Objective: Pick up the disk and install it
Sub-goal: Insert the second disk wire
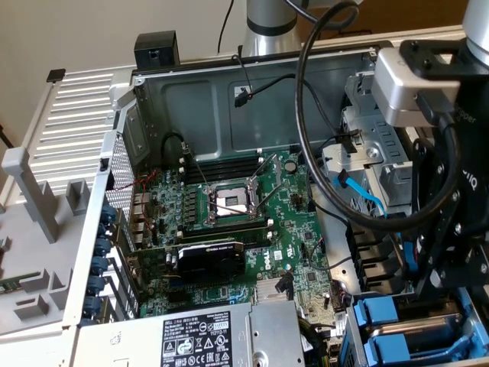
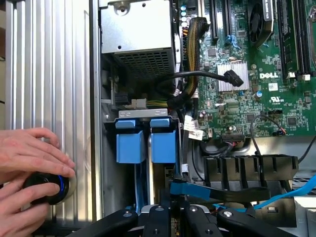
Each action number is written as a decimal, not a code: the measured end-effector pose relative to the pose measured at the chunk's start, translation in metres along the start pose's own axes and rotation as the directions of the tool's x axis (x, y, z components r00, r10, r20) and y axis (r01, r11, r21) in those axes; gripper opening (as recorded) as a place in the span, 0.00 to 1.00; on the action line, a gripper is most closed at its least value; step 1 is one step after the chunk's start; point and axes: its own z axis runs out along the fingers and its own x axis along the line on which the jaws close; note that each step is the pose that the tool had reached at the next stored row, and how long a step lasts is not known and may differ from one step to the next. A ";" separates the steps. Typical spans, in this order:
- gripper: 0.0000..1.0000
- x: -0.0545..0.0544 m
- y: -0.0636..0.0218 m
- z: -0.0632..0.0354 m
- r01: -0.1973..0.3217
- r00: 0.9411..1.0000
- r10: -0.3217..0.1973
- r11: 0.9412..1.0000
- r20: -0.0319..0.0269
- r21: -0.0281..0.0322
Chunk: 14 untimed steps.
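Observation:
Two bright blue carrier frames point(image 2: 132, 143) point(image 2: 163, 143) stand side by side in the drive bay at the case's corner, and they also show at the exterior view's lower right point(image 1: 382, 317). Only their blue tabs and rails show. The disk's grey body is hidden down in the bay, and I cannot tell which frame holds it. My black gripper point(image 1: 432, 294) hangs right over these frames. In the wrist view the gripper point(image 2: 177, 217) has its linkages drawn in close together, with nothing seen held between them.
The silver power-supply box point(image 1: 221, 336) point(image 2: 138, 34) sits beside the bay. The green motherboard point(image 1: 244, 206) fills the case floor. A blue flat cable point(image 2: 291, 190) and black cables point(image 1: 306, 115) run near the gripper. A person's hands point(image 2: 29, 158) rest on a black knob point(image 2: 47, 186) outside the case wall.

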 end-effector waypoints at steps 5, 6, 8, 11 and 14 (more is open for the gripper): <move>0.17 0.000 -0.0003 0.0011 0.000 1.000 0.000 1.000 0.000 0.000; 0.17 0.000 -0.0003 0.0013 0.000 1.000 0.000 1.000 0.000 0.000; 0.17 0.000 -0.0003 0.0017 0.000 1.000 0.000 1.000 0.000 0.000; 0.17 -0.002 -0.0003 0.0017 0.001 1.000 -0.001 1.000 -0.004 0.000; 0.17 -0.004 -0.0001 0.0015 0.001 1.000 -0.001 1.000 -0.013 0.001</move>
